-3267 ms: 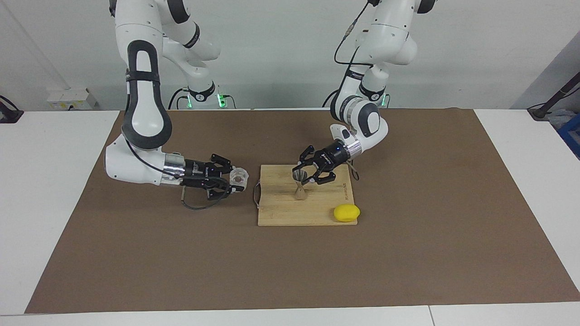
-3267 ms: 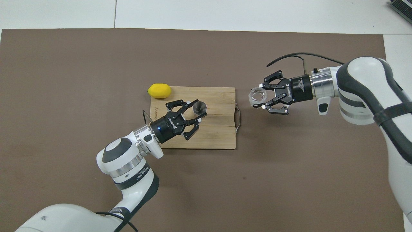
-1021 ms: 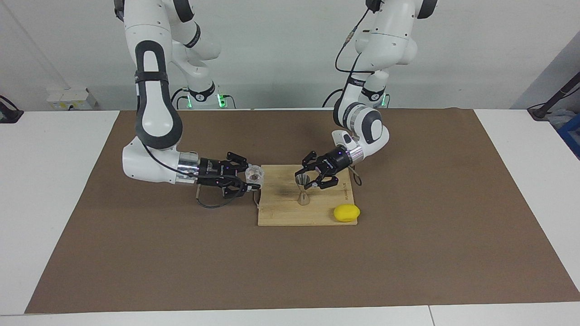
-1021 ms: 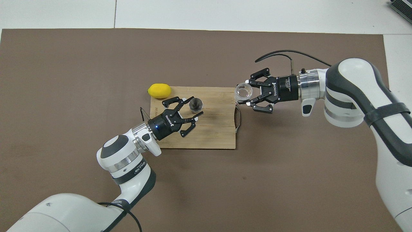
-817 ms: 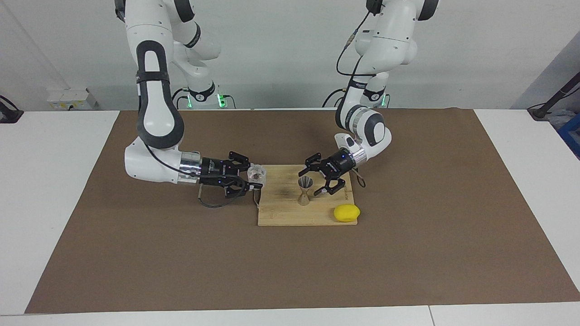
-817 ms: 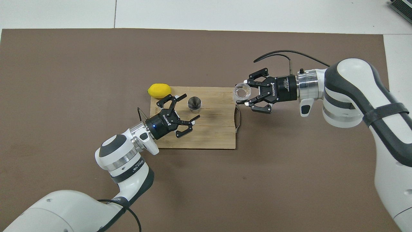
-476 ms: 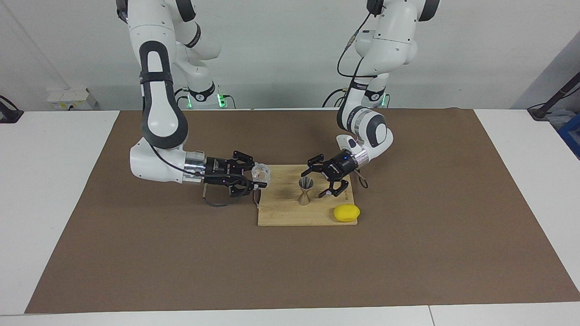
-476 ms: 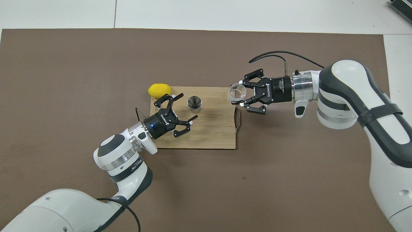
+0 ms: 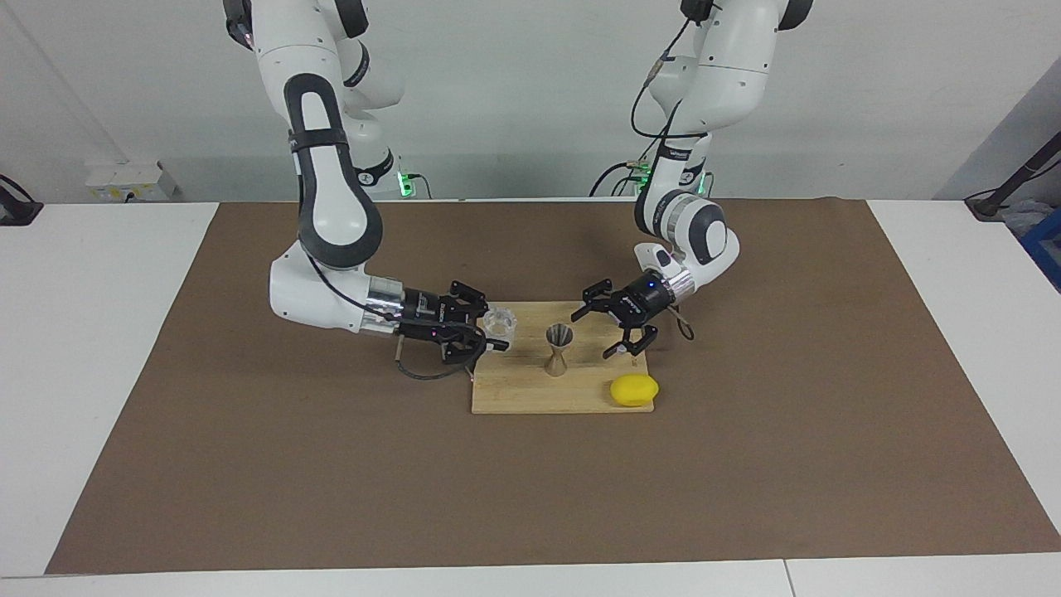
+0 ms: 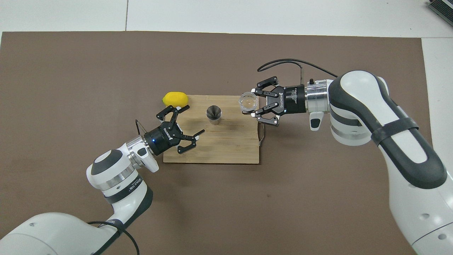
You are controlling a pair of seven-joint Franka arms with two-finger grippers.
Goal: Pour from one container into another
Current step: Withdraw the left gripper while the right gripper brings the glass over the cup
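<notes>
The clear glass tumbler [image 9: 500, 319] is upright in my right gripper [image 9: 501, 331], which is shut on it well above the wooden cutting board [image 9: 530, 391], over the board's edge at the right arm's end. In the overhead view the tumbler [image 10: 248, 100] sits between the right gripper's [image 10: 247, 103] fingers. The metal jigger [image 9: 558, 349] stands upright and free on the board's middle; it also shows in the overhead view [image 10: 214, 114]. My left gripper [image 9: 593, 336] is open and empty beside the jigger, toward the left arm's end, also seen from overhead [image 10: 193, 120].
A yellow lemon [image 9: 634, 390] lies at the board's corner farthest from the robots, at the left arm's end; it also shows in the overhead view [image 10: 175, 99]. The board [image 10: 226, 150] has a metal handle [image 10: 262, 131] at the right arm's end. A brown mat [image 9: 331, 464] covers the table.
The left gripper set the jigger upright, let go, opened and drew back toward the left arm's end. The right gripper carried the tumbler in over the board's edge, closer to the jigger.
</notes>
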